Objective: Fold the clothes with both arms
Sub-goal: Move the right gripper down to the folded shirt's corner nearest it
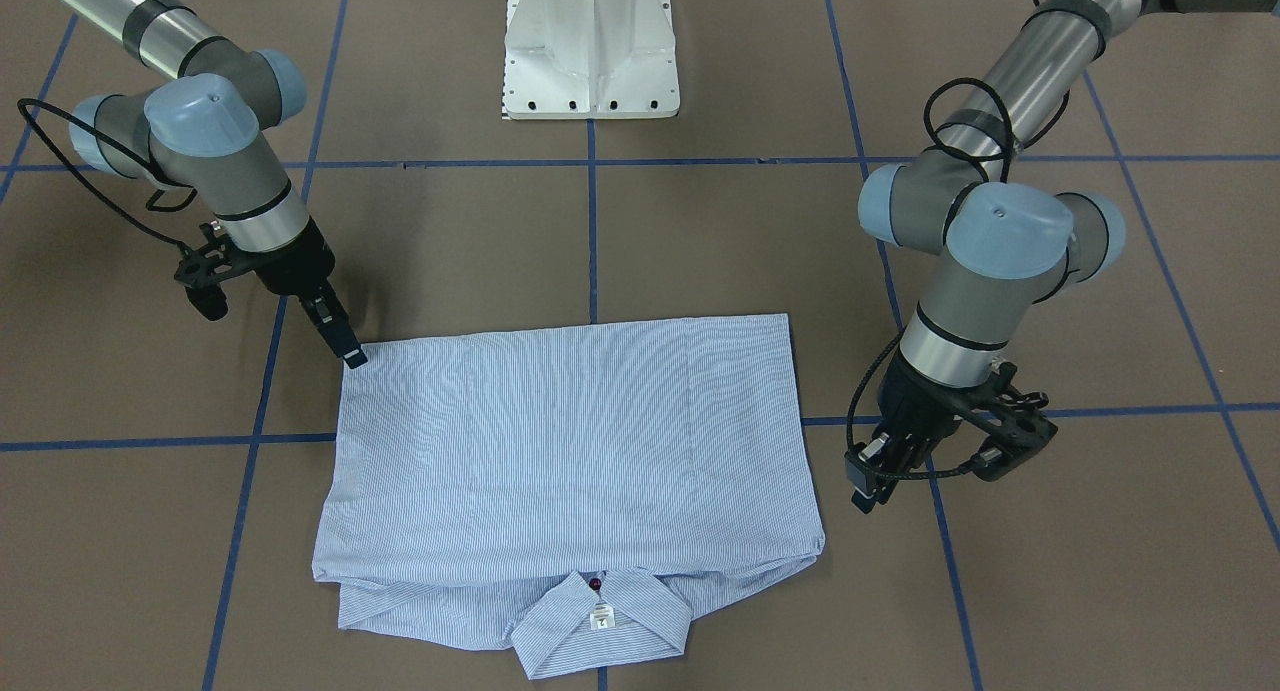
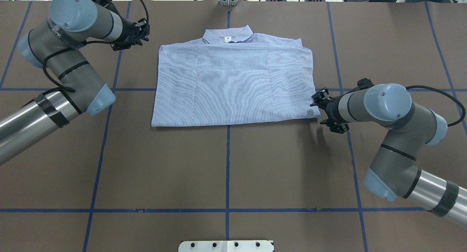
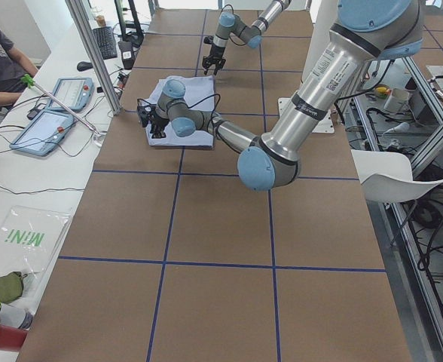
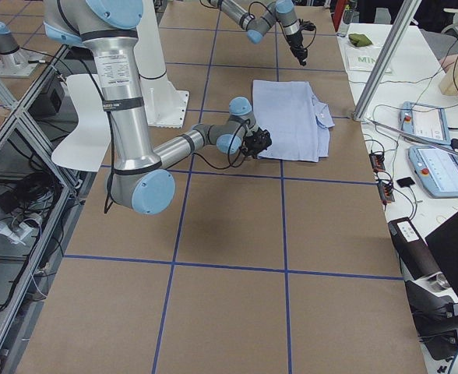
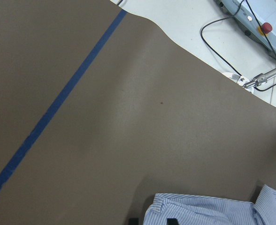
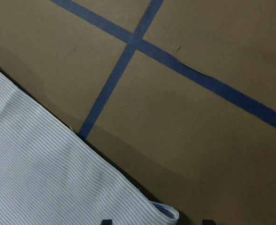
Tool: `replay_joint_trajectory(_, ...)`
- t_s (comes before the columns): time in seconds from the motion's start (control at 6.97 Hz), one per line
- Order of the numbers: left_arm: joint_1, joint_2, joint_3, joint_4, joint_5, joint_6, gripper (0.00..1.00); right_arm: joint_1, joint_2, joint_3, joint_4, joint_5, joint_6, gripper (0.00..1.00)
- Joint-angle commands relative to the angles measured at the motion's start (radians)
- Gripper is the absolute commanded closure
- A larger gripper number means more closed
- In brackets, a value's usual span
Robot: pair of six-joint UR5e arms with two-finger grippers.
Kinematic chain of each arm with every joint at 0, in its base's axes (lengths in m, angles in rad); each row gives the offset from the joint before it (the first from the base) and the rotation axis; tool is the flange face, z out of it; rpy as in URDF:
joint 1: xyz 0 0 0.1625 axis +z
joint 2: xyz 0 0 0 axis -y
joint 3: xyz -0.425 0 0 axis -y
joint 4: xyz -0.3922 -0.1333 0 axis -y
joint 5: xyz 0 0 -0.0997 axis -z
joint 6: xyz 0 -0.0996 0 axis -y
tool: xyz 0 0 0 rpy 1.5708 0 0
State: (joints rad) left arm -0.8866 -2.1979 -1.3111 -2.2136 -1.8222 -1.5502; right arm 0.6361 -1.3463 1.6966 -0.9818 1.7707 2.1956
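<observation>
The light blue striped shirt (image 1: 570, 431) lies folded into a flat rectangle in the middle of the brown counter (image 1: 700, 241). Its collar (image 1: 640, 636) sticks out from the edge farthest from my white pedestal (image 1: 592, 46). The white neck label (image 1: 601, 617) and one dark red button (image 1: 597, 581) show there.

My right fingers (image 1: 348, 349) point steeply down at the shirt's corner nearest my base on my right side. Their tips are right at that corner, low by the counter. In my right wrist view the two tips (image 6: 107, 221) stand wide apart. The corner of the cloth lies between them with a small curl of hem turned up, and they are not clamped on it.

My left fingers (image 1: 866, 489) hang off the cloth beside the shirt's left edge, toward its collar end, over bare counter near a blue tape line (image 1: 945, 551). In my left wrist view the tips (image 5: 172, 221) show only a narrow gap. The bunched corner of the shirt is seen beyond it, and the fingers hold nothing.
</observation>
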Motion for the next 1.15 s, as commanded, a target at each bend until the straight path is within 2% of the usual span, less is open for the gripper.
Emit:
replay_joint_trajectory(0.0, 0.0, 0.026, -0.016, -0.001, 0.003, 0.001, 0.68, -0.007, 0.003, -0.003, 0.0, -0.014, 0.003, 0.34)
replay_joint_trajectory(0.29, 0.0, 0.03, -0.028, 0.0, 0.006, 0.001, 0.68, -0.007, 0.009, -0.009, -0.005, -0.019, 0.004, 0.44)
replay_joint_trajectory(0.43, 0.0, 0.044, -0.037, 0.0, 0.004, 0.002, 0.68, -0.009, 0.01, -0.009, -0.006, -0.02, 0.004, 0.53)
replay_joint_trajectory(0.57, 0.0, 0.044, -0.043, 0.0, 0.004, 0.002, 0.68, -0.007, 0.01, -0.009, -0.006, -0.02, 0.006, 0.91)
replay_joint_trajectory(0.72, 0.0, 0.046, -0.042, 0.0, 0.004, 0.002, 0.68, -0.007, 0.009, -0.003, -0.006, -0.02, 0.006, 1.0)
replay_joint_trajectory(1.0, 0.0, 0.046, -0.042, 0.0, 0.003, 0.004, 0.68, -0.003, -0.003, 0.024, -0.009, -0.016, 0.006, 1.0)
